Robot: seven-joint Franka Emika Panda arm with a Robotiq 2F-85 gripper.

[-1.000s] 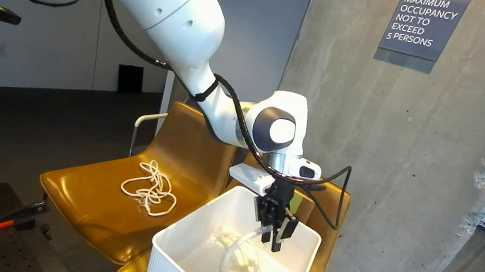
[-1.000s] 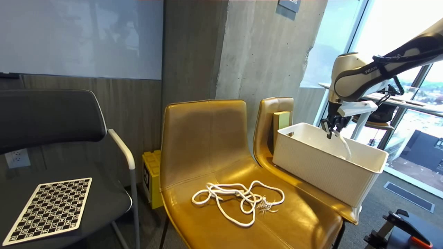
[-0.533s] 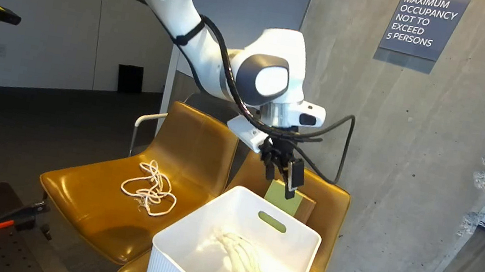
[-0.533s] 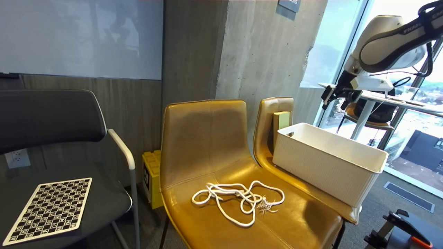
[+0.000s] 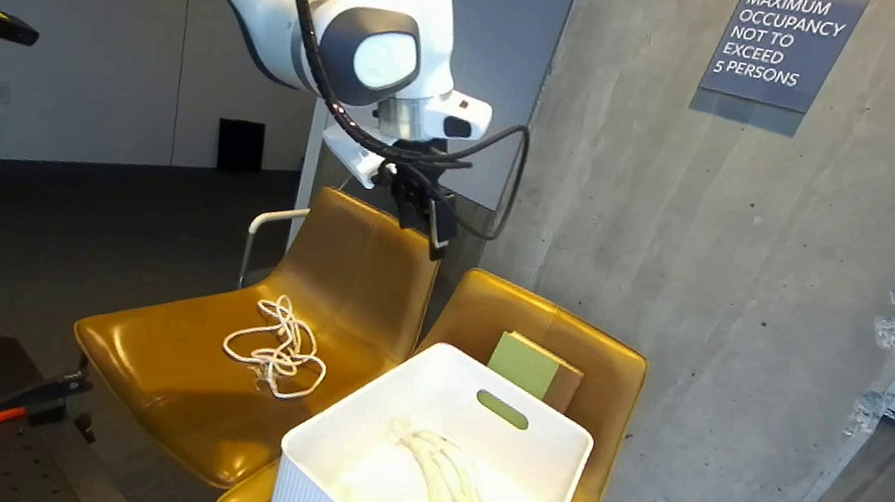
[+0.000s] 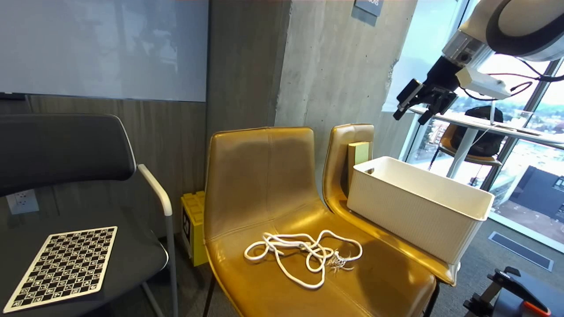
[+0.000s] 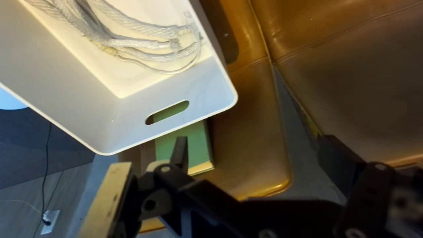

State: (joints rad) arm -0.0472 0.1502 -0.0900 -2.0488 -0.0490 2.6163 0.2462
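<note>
Poised, seemingly pre-grasp, with black two-fingered gripper (image 6: 411,117) wide and empty, probably needing a descent toward tangled white rope (image 6: 305,245) below and to one side of the jaws on a glossy tan leather chair (image 6: 264,189).

White bin (image 7: 205,84) holding pale ropes (image 7: 138,43); green book (image 7: 196,145) alongside; jaws apart.

Gripper (image 6: 411,117): one, with two fingers (image 6: 407,96)
White bin (image 6: 405,207): one
Bin cords (image 7: 140,43): several, exact number unclear
Rope tangle (image 5: 279,361): one
Tan chairs (image 6: 269,207): two up close, another farther off
Black chair (image 6: 66,147): one
Green book (image 5: 522,365): one
Checkered board (image 6: 64,266): one
Yellow box (image 6: 199,233): one
Wall sign (image 5: 780,48): one
</note>
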